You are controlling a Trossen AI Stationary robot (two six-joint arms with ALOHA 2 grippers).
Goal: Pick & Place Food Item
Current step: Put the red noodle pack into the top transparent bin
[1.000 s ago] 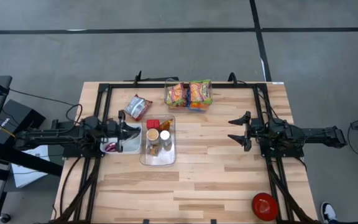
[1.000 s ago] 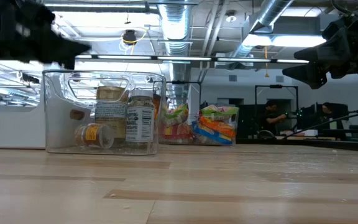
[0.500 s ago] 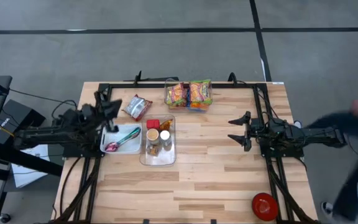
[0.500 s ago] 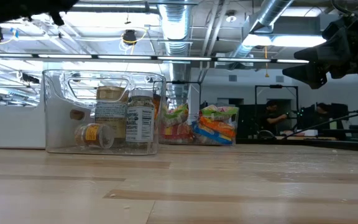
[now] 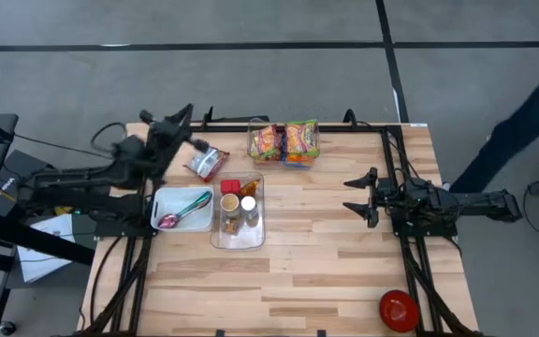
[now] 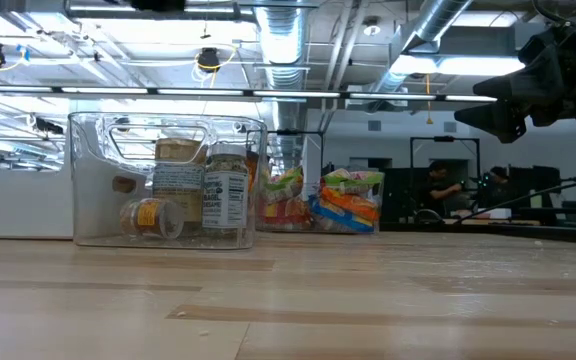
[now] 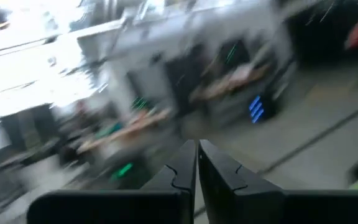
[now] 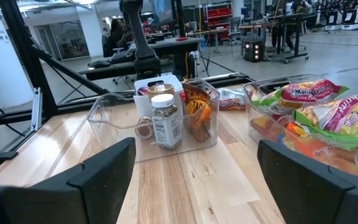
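A red and silver snack packet (image 5: 206, 161) lies flat on the table at the far left. Noodle packs (image 5: 284, 140) sit in a clear container at the far edge. A clear bin (image 5: 239, 211) holds jars and a red box; it also shows in the low view (image 6: 168, 180). My left gripper (image 5: 183, 126) is raised above the table's far left, left of the packet, tipped up toward the room; in the left wrist view (image 7: 196, 163) its fingers are shut on nothing. My right gripper (image 5: 361, 197) hovers open and empty right of the bin.
A white tray (image 5: 162, 198) with a pink and green spoon lies left of the bin. A red bowl (image 5: 398, 310) sits at the near right corner. A person's dark trouser leg shows past the table's right edge. Bare wood lies along the near half.
My left gripper has risen from over the white tray and swung toward the table's far edge, tipping upward; the tray and spoon now show uncovered. A person has moved in beyond the table's right side.
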